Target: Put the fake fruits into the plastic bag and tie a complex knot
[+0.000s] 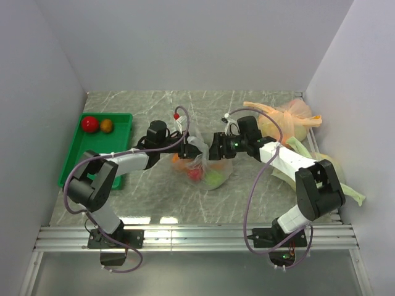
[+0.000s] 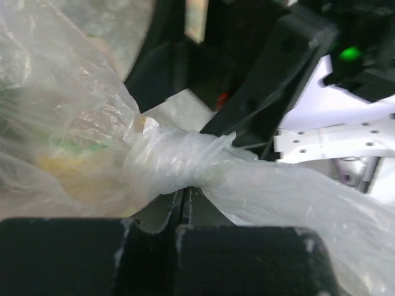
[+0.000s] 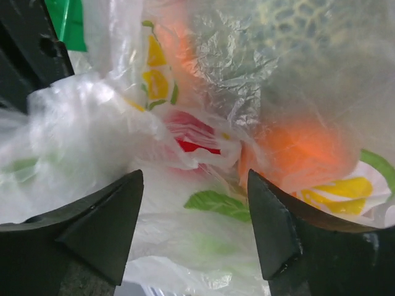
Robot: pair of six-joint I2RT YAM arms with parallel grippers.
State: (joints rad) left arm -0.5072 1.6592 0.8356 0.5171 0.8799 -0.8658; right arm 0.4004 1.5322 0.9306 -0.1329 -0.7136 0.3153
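Observation:
The clear plastic bag [image 1: 202,161] with yellow-green print stands mid-table. It holds fake fruits: a red one [image 1: 195,174], a light green one [image 1: 214,179] and an orange one [image 1: 177,159]. My left gripper [image 1: 184,143] is at the bag's top left. In the left wrist view it [image 2: 185,196] is shut, with a twisted strand of the bag [image 2: 185,163] at its tips. My right gripper [image 1: 208,150] is at the bag's top right. In the right wrist view it [image 3: 194,179] is open around bag film, with the orange fruit [image 3: 296,148] and the red fruit [image 3: 194,145] behind.
A green tray [image 1: 74,154] at the left holds a red ball [image 1: 90,124] and an orange ball [image 1: 107,126]. An orange-tinted bag [image 1: 287,120] and a pale green bag [image 1: 330,176] lie along the right wall.

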